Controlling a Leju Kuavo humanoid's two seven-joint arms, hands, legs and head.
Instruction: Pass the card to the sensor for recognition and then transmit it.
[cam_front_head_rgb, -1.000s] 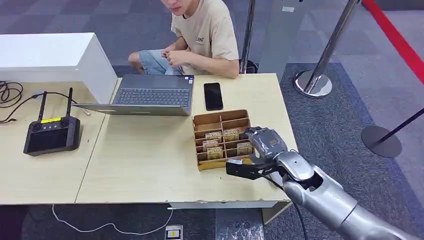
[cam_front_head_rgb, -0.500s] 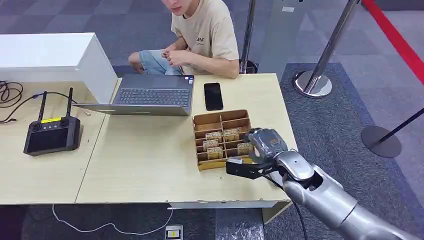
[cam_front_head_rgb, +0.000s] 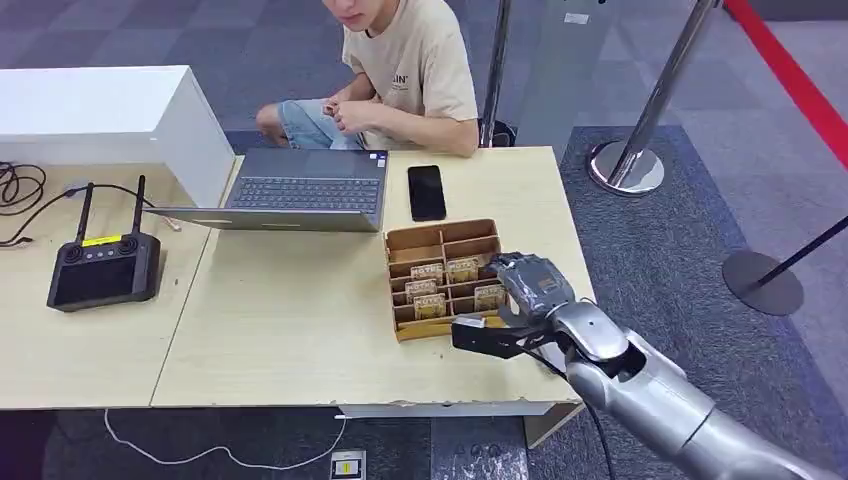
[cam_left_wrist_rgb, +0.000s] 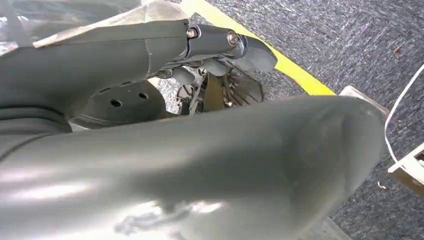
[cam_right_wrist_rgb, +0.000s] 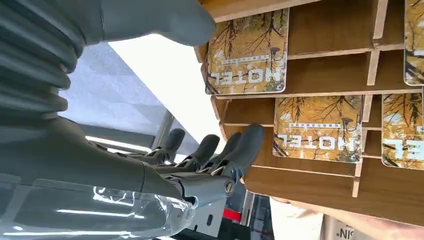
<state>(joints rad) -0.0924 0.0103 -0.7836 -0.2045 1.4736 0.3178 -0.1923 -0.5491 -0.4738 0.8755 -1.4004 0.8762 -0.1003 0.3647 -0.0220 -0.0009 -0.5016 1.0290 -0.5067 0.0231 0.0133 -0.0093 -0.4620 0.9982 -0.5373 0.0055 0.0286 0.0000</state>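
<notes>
Over the last second the right hand has barely shifted, easing a touch toward the card rack and then settling at its right end. The silver arm comes up from the lower right, wrist bent, with the back of the hand facing up beside the rack's right edge. In the right wrist view the hand has its dark fingers stretched out side by side and the thumb apart from them, holding nothing, fingertips just beside the rack's wooden wall. The nearest hotel card stands in its slot close to the thumb, its long axis running along the slot and its "HOTEL" lettering upside down in that turned view. From the head view the cards show as small tan tiles. A laptop, a phone and a person sit at the table's far side.
</notes>
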